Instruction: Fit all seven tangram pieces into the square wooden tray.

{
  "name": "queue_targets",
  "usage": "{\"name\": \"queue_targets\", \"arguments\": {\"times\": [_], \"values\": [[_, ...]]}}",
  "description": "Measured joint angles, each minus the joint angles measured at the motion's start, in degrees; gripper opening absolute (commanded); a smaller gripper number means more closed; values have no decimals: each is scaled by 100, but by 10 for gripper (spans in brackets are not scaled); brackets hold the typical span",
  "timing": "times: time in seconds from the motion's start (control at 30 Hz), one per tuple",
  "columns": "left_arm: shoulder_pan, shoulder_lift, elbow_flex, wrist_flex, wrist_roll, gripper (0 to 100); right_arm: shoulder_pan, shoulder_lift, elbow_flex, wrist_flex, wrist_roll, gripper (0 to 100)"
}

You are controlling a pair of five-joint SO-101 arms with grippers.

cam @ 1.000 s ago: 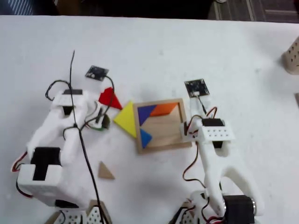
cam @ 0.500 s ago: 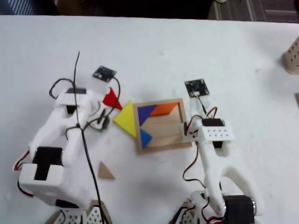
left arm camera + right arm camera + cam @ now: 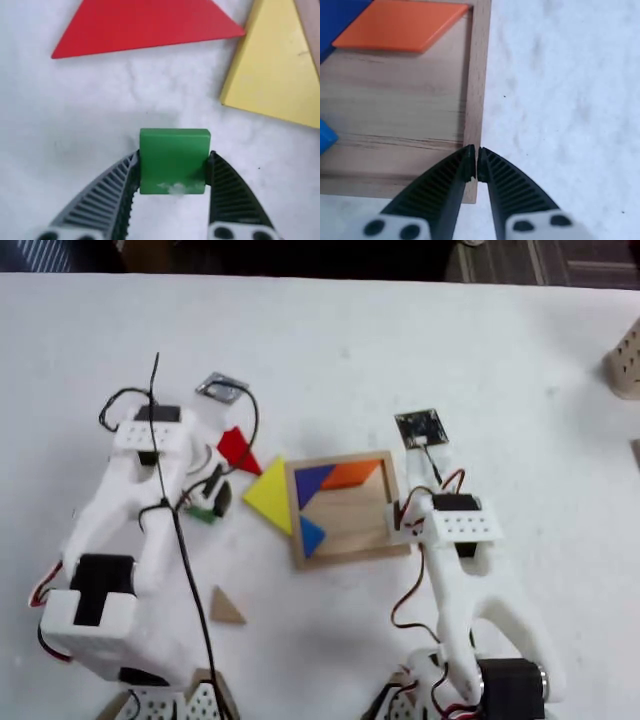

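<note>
Left wrist view: the left gripper [image 3: 172,165] has its ribbed fingers [image 3: 107,195] clamped on two opposite sides of the green square piece [image 3: 173,160]. Whether the square rests on the white counter [image 3: 75,125] or hangs just above it cannot be told. Beyond the square lies the red triangle [image 3: 145,25], its far corner cut off by the frame. Beside it is the yellow triangle [image 3: 280,65], also partly cut off.

Right wrist view: the right gripper [image 3: 475,162] has its fingers [image 3: 440,192] closed tip to tip, holding nothing, over the rim of the square wooden tray [image 3: 476,75]. Inside the tray a light blue piece [image 3: 326,137] shows as a clipped corner. Farther in lie the orange parallelogram [image 3: 402,25] and a cut-off dark blue piece [image 3: 340,15].

High view: nearest the arm bases a tan triangle [image 3: 226,607] lies alone on the counter. Farther up, the tray [image 3: 350,552] holds the light blue triangle [image 3: 311,536], the dark blue triangle [image 3: 312,480] and the orange parallelogram [image 3: 352,473]. The yellow triangle [image 3: 270,495] touches the tray's outer left edge. The green square [image 3: 203,512] is mostly hidden by the left gripper, and the red triangle [image 3: 237,448] lies beyond it.
</note>
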Motion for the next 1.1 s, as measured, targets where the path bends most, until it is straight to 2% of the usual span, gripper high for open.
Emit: {"name": "queue_targets", "arguments": {"times": [0.2, 0.33, 0.57, 0.73, 0.87, 0.97, 1.1], "values": [[26, 0, -9, 26, 105, 87, 0, 0, 0, 0, 0, 18], [369, 9, -229, 97, 378, 88, 0, 0, 0, 0, 0, 18], [1002, 0, -1248, 967, 976, 92, 0, 0, 0, 0, 0, 18], [967, 0, -1424, 1055, 1116, 207, -9, 0, 0, 0, 0, 18], [501, 0, -1424, 1064, 1890, 307, -18, 0, 0, 0, 0, 18], [237, 0, -1160, 1064, 2734, 314, -18, 0, 0, 0, 0, 18], [220, 0, -589, 932, 3684, 313, -18, 0, 0, 0, 0, 18]]}}
